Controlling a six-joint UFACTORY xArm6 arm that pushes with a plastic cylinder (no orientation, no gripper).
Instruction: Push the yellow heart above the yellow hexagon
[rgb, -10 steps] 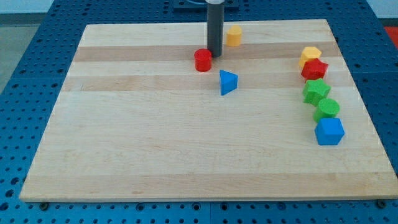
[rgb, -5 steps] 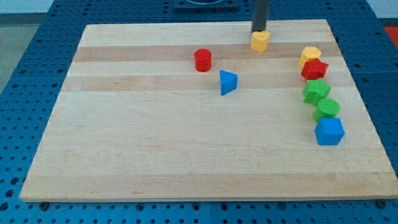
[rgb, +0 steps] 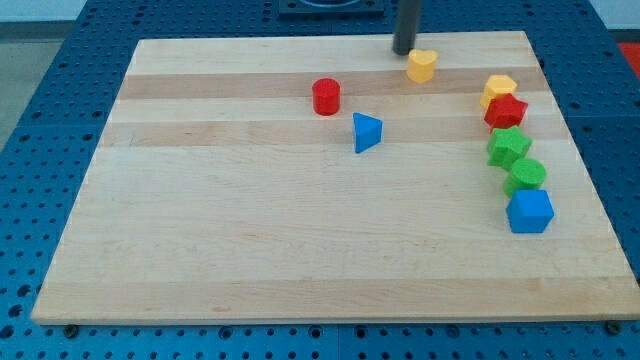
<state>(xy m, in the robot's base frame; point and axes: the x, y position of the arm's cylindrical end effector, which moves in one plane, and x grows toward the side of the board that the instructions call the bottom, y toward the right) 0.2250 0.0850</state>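
Note:
The yellow heart (rgb: 422, 65) lies near the board's top edge, right of centre. The yellow hexagon (rgb: 499, 89) sits at the right side, lower and to the right of the heart, touching the red block below it. My tip (rgb: 404, 51) rests just up and left of the heart, close beside it; I cannot tell if it touches.
A red cylinder (rgb: 326, 97) and a blue triangular block (rgb: 367, 132) lie near the top centre. Below the hexagon, a column runs down the right side: red star-like block (rgb: 506, 112), green star (rgb: 509, 147), green round block (rgb: 527, 175), blue cube (rgb: 529, 211).
The yellow heart has been pushed right from beside the red cylinder. My tip moved right, then back slightly left of the heart.

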